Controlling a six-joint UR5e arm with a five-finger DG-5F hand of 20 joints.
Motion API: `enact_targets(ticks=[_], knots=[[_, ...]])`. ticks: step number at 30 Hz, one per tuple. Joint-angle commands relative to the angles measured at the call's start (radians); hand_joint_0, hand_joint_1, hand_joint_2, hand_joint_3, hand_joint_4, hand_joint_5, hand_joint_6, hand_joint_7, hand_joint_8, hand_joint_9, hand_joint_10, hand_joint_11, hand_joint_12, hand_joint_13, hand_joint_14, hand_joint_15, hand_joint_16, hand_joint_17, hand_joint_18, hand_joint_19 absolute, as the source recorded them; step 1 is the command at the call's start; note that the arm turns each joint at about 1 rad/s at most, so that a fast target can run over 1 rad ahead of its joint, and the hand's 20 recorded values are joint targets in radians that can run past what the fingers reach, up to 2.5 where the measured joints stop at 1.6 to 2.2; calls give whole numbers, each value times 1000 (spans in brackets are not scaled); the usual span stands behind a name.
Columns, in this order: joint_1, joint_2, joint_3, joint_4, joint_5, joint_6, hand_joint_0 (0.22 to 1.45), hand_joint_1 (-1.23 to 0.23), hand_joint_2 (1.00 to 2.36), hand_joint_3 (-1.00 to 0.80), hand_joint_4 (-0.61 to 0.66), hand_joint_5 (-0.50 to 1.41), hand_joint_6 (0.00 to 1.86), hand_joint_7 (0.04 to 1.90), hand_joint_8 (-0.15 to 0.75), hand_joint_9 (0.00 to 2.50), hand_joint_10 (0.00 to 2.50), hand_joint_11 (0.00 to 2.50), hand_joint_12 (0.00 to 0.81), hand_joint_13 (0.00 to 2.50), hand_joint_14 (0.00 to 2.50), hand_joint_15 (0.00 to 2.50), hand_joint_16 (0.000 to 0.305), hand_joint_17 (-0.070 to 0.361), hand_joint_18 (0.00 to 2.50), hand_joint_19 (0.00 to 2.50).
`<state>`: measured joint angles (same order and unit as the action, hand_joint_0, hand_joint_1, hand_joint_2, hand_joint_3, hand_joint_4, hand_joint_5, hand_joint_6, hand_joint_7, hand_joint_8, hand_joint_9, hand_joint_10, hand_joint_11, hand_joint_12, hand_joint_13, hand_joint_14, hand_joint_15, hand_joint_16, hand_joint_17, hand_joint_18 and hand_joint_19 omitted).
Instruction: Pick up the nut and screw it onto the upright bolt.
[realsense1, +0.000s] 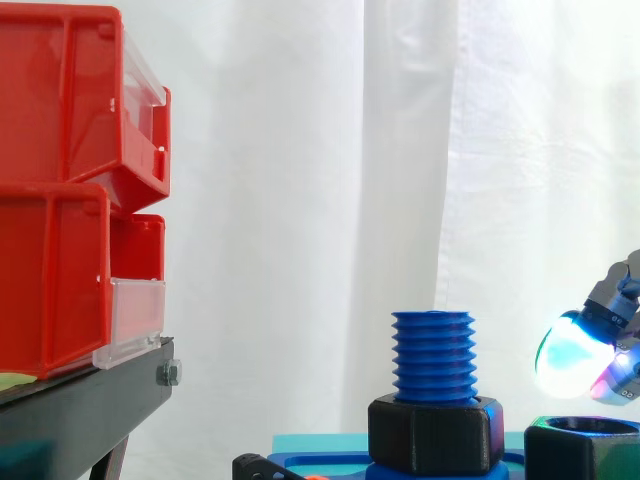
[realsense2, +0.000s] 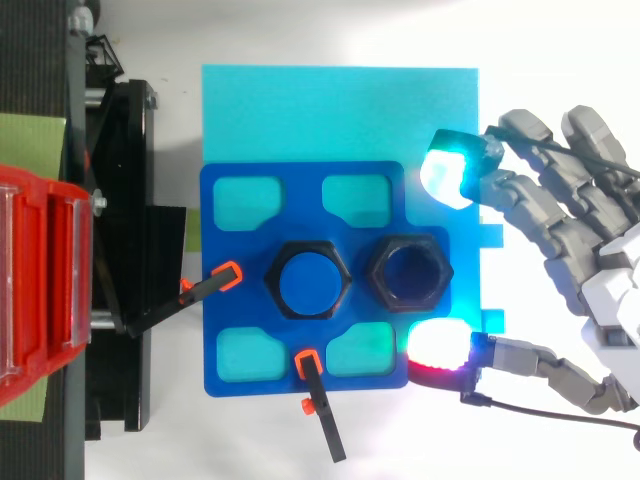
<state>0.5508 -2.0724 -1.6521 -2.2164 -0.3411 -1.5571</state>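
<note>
The hand (realsense2: 608, 285) reached in from the right with its fingers spread and relaxed, clasping nothing. In the top view its cyan-glowing fingertip (realsense2: 446, 170) and its red-and-white-glowing fingertip (realsense2: 440, 346) stood on either side of the loose black nut (realsense2: 410, 272), neither one touching it. The nut lay flat on the blue fixture plate (realsense2: 232, 300), between those two pads and ahead of the palm. In the side view a glowing pad (realsense1: 572, 355) hung just above the nut's rim.

Just beyond the nut, farther from the hand, stood the upright blue threaded bolt (realsense1: 432, 355), its foot ringed by a black hex collar (realsense1: 435, 435). Two orange-tipped clamps (realsense2: 225, 278) gripped the plate's far and lower edges. Well past the bolt, red bins (realsense1: 70, 190) sat stacked on a black stand (realsense1: 90, 400).
</note>
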Motion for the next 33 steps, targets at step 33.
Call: enact_targets(ticks=[33], knots=[[-8, 0, 0, -8, -30, -5, 483, -694, 1000, -500, 344, -135, 547, 1247, 319, 415, 0, 0, 392, 302, 0, 0, 47, 105, 29, 0]])
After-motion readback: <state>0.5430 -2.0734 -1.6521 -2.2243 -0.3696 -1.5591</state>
